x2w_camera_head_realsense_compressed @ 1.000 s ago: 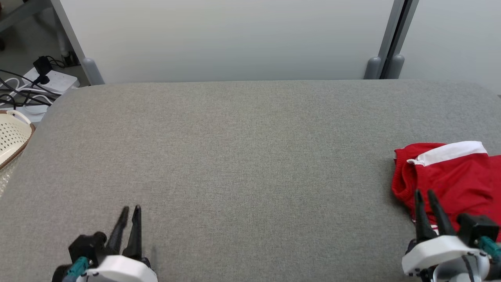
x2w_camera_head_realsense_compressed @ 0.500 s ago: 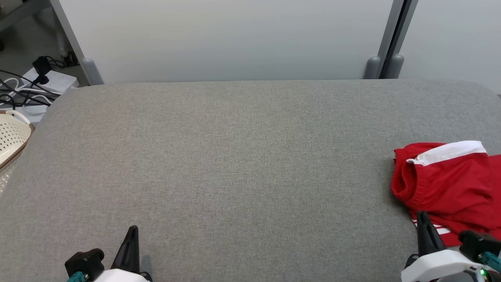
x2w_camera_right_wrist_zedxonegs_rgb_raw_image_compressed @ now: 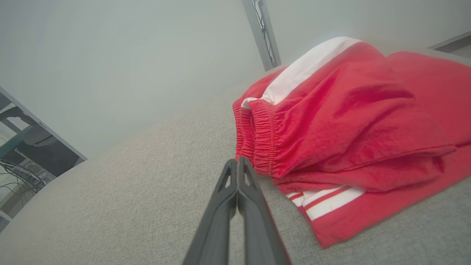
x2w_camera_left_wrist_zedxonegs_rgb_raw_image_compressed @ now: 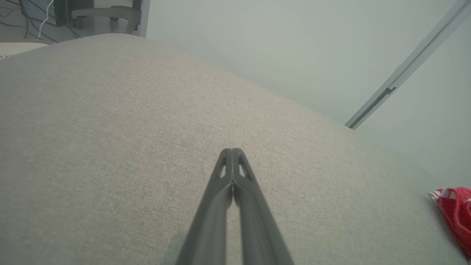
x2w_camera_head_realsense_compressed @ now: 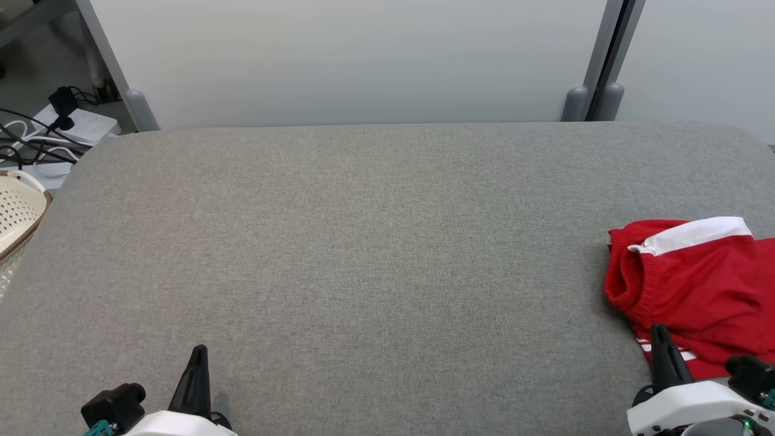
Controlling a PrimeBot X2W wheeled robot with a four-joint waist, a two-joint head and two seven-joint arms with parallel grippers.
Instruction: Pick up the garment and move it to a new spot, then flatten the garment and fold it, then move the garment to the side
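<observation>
A red garment (x2w_camera_head_realsense_compressed: 696, 284) with white stripes and an elastic waistband lies folded at the right edge of the grey padded table (x2w_camera_head_realsense_compressed: 363, 242). In the right wrist view the garment (x2w_camera_right_wrist_zedxonegs_rgb_raw_image_compressed: 349, 125) sits just ahead and to the right of my right gripper (x2w_camera_right_wrist_zedxonegs_rgb_raw_image_compressed: 237, 161), which is shut with nothing in it. That right gripper (x2w_camera_head_realsense_compressed: 659, 332) hovers by the garment's near edge. My left gripper (x2w_camera_head_realsense_compressed: 198, 351) is low at the left, shut and holding nothing (x2w_camera_left_wrist_zedxonegs_rgb_raw_image_compressed: 232, 151). A corner of the garment (x2w_camera_left_wrist_zedxonegs_rgb_raw_image_compressed: 454, 209) shows far right in the left wrist view.
A cream perforated basket (x2w_camera_head_realsense_compressed: 18, 212) sits off the table's left edge. Cables and a power strip (x2w_camera_head_realsense_compressed: 54, 130) lie on the floor at the far left. A pale partition wall with a grey post (x2w_camera_head_realsense_compressed: 596, 60) stands behind the table.
Both grippers have shut and drawn back toward the bottom edge of the head view. The right gripper has pulled off the garment, which has stayed in place.
</observation>
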